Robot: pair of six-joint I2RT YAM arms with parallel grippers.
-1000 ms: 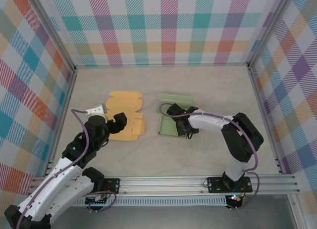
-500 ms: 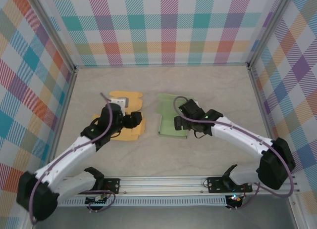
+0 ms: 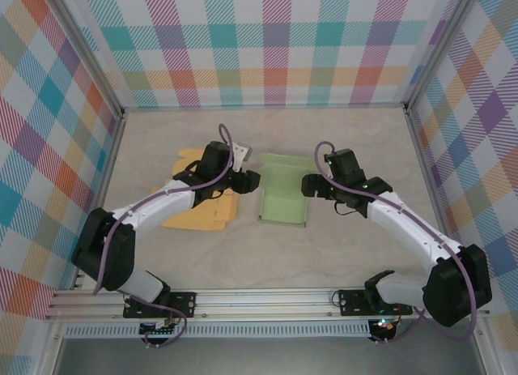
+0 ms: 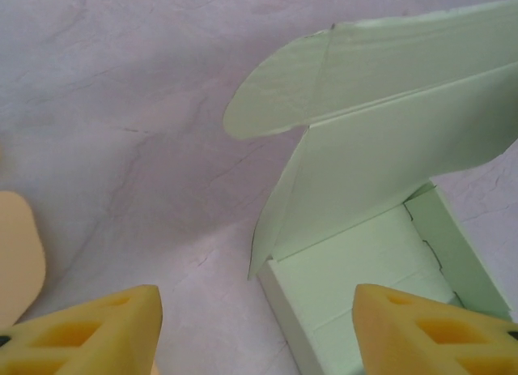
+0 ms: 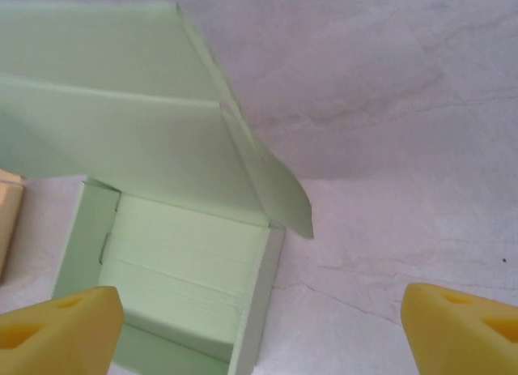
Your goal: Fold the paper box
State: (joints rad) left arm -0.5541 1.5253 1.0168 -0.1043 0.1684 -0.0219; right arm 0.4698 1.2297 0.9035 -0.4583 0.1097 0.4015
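Beside green box, left arm newly arrived, right arm already there

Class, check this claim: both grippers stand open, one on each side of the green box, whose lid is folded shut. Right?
No. The green box has its lid raised, with the inside showing, as the left wrist view makes plain. The left gripper and right gripper do stand open, one on each side of it.

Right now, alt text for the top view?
A green box, lid raised at the back, sits on the table with the left gripper at its left side and the right gripper at its right. A flat orange box lies to its left, partly under the left arm.
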